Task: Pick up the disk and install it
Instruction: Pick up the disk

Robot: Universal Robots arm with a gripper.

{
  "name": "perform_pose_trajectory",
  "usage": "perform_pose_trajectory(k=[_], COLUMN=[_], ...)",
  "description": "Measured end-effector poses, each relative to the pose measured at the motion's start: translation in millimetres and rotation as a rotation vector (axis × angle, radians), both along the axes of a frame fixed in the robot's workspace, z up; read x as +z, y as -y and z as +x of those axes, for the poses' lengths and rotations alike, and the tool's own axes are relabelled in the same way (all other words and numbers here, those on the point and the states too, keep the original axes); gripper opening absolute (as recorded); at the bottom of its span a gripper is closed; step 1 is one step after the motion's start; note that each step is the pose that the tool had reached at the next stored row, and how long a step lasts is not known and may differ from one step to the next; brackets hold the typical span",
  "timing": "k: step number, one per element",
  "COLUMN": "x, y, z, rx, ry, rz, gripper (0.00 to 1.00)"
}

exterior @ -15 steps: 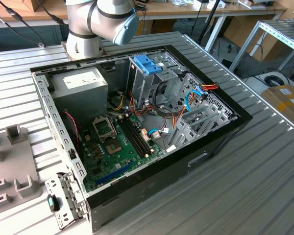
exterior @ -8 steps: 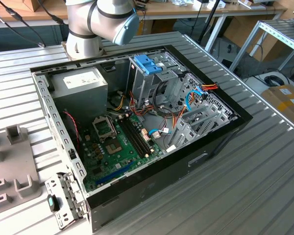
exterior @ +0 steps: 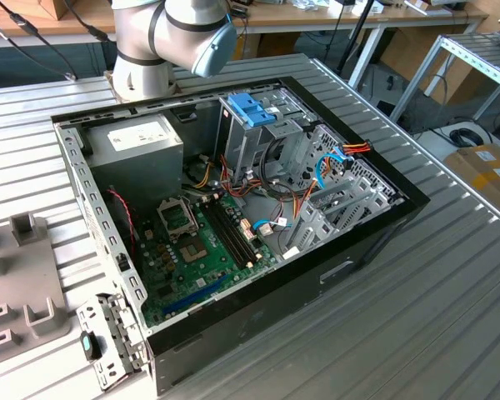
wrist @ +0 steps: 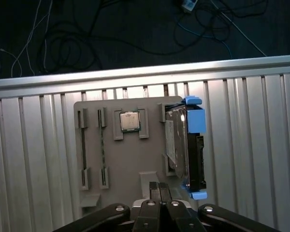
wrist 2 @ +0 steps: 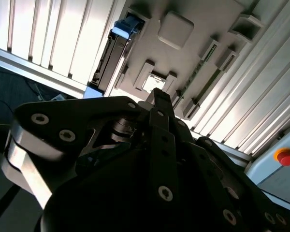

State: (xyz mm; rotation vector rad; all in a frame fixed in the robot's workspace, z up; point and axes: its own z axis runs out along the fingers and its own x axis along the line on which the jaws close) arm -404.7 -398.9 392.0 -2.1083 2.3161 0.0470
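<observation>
The black two-finger gripper [wrist: 159, 188] has its fingertips pressed together and holds nothing; in both wrist views it hangs over the flat grey plastic fixture plate [wrist: 121, 166], touching no part of it. The disk [wrist: 184, 145], a silver-metal hard drive in a blue plastic frame, stands on its long edge in a slotted seat at one side edge of that plate, apart from the fingertips. Its blue frame ends project past the plate's seat blocks. A small square silver processor chip [wrist: 130, 121] lies flat in a recess near the disk. Bare ribbed aluminium table surface [wrist: 34, 154] lies open on both sides of the plate, and the table's edge rail [wrist: 135, 73] runs just beyond it. In the exterior view, the open black computer case [exterior: 258, 312] sits at mid-table, with a metal drive cage topped by a blue plastic latch [exterior: 252, 108].
</observation>
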Motion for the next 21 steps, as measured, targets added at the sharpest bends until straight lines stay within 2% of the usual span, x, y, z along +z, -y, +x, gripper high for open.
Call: perform_pose_trajectory(k=[19,20,21], x=[0.0,0.0,0.0], y=[0.0,0.0,0.0], z=[0.0,0.0,0.0], rx=[0.064,0.064,0.064], ry=[-0.0001,-0.0001,0.0000], rz=[0.0000,0.0000,0.0000], gripper=[0.11,0.11,0.17])
